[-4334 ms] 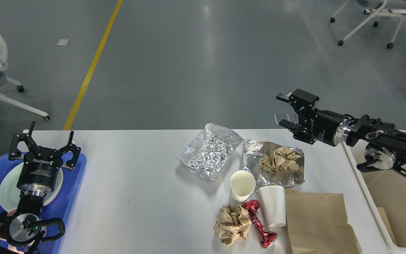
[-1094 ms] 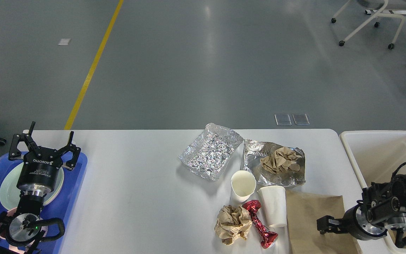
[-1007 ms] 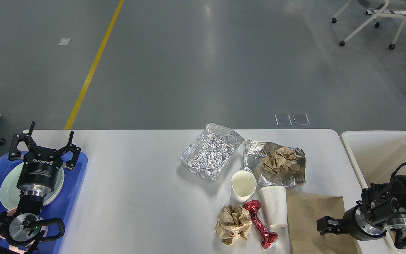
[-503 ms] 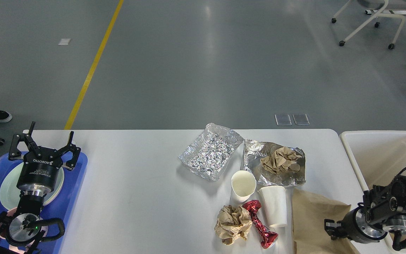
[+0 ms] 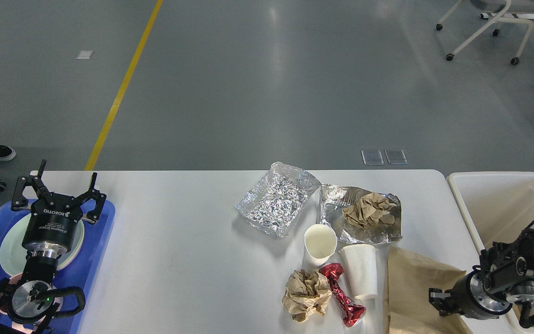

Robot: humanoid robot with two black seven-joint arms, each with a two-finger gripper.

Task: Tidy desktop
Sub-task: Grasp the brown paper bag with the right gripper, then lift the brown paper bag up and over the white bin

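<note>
- The left gripper [image 5: 58, 190] hangs over the blue tray [image 5: 102, 232] at the table's left end, fingers spread wide apart and holding nothing.
- The right gripper [image 5: 438, 301] sits low at the table's near right corner, over the brown paper bag [image 5: 415, 287]; it looks pressed onto the bag's lifted edge, but its fingers are too dark and small to tell whether they are parted or closed.
- The desktop [image 5: 179, 241] fills the lower part of the view, its long axis running left to right, with the far rounded corners in view.
- The whole left and middle stretch of the desktop, between the tray and the litter, is bare and gives free room.
- A cream bin [image 5: 461, 195] stands just beside the right edge; the tray overlaps the left edge, with a pale plate [image 5: 9, 246] in it.
- Litter crowds the right half: a foil tray [image 5: 276, 199], a flattened foil sheet [image 5: 341, 232] with a crumpled paper wad [image 5: 366, 209] on it, an upright paper cup [image 5: 319, 243], a cup lying on its side [image 5: 360, 271], a red wrapper [image 5: 341, 294] and a second paper wad [image 5: 305, 294].
- The lying cup lies just clear of the bag's left edge.
</note>
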